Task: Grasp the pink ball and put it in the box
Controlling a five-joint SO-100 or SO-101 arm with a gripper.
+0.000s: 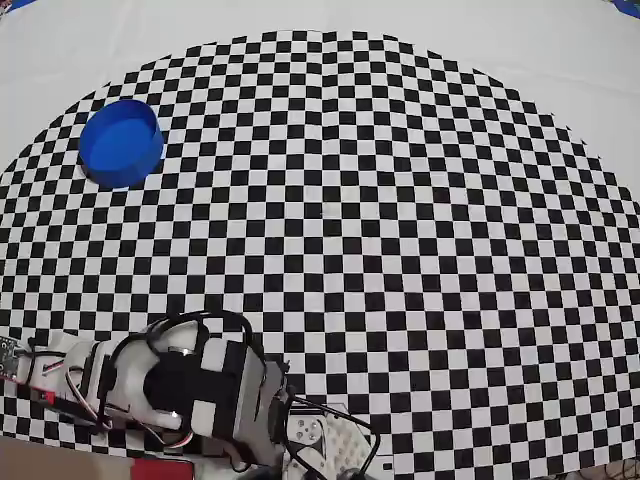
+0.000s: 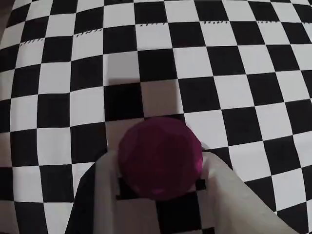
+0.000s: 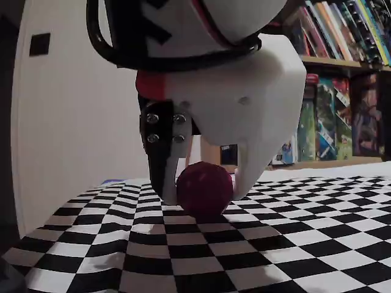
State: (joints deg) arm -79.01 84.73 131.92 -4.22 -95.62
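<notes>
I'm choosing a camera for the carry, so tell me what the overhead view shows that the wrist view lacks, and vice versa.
Only the overhead view shows the blue box, far up-left of the arm, whose body hides the ball there. Only the wrist view shows the pink ball sitting between the two fingers of the gripper. Both show the checkered cloth.

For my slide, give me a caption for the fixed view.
The tool straddles the pink ball resting on the checkered cloth.
</notes>
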